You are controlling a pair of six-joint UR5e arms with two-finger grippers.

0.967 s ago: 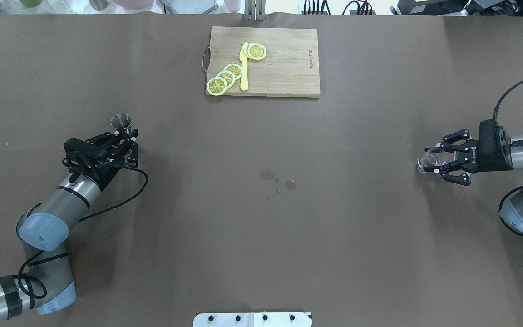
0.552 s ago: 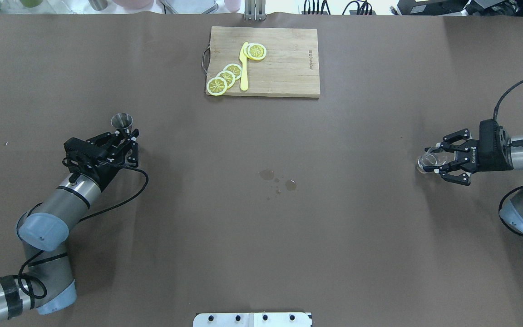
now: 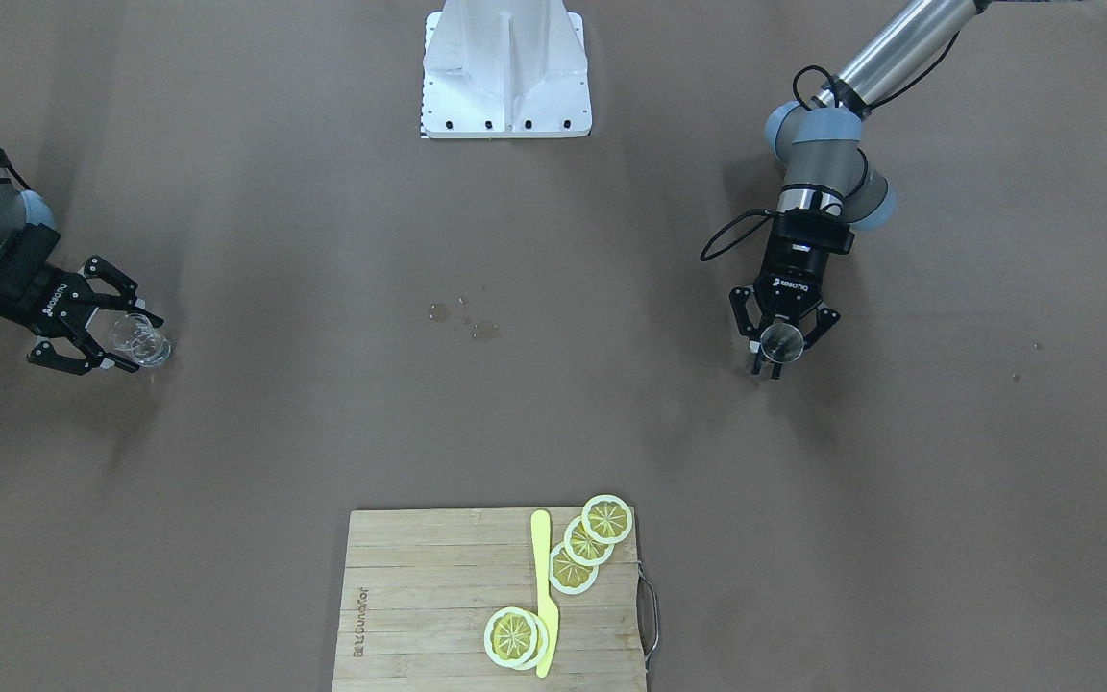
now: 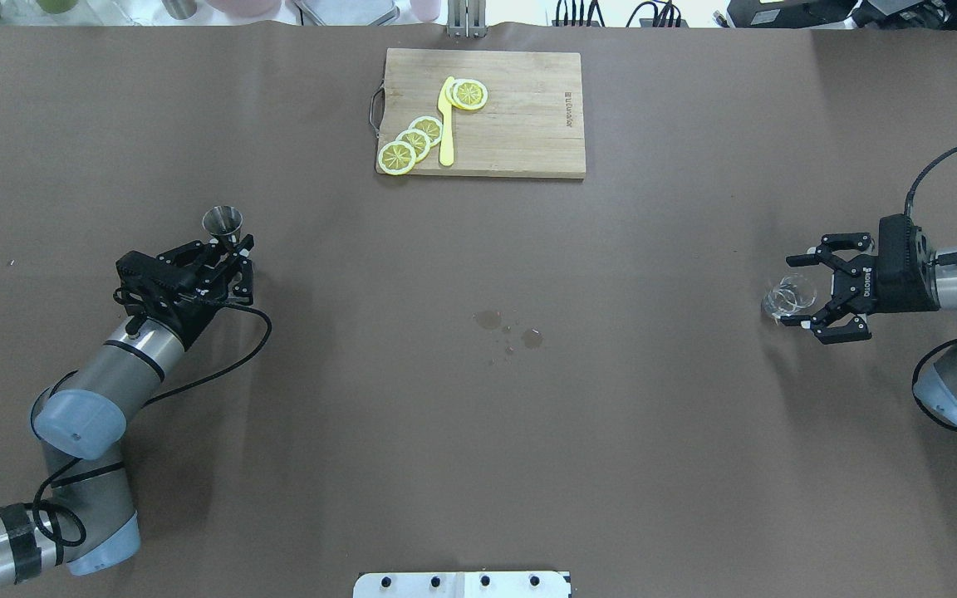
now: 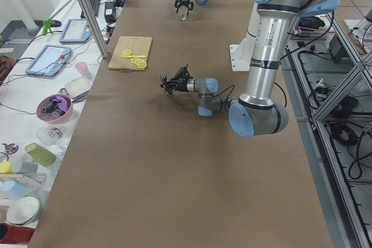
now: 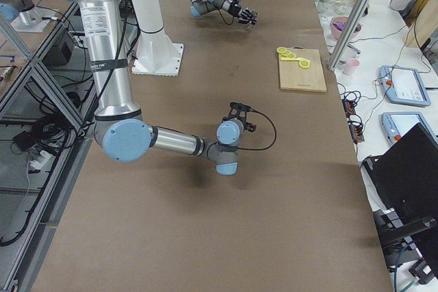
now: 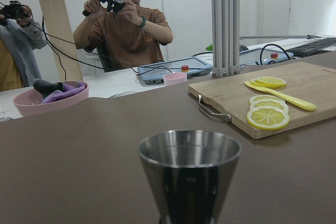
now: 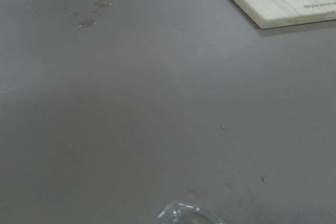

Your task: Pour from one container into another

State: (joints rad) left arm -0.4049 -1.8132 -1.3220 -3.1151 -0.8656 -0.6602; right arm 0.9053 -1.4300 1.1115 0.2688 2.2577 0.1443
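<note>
Right claw is released, spread wide, with the clear glass between its tips on the surface at the right. My wrist camera catches only its rim; overhead shows it whole. Left claw meets the steel jigger; I cannot tell its grip.

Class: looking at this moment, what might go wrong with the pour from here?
1. The right end effector stands open around the glass. If it closes off-centre, it may tip or nudge the glass.
2. The jigger and the glass are far apart, on opposite sides of the table. A long carry may spill liquid, and the droplets mid-table hint at that.
</note>
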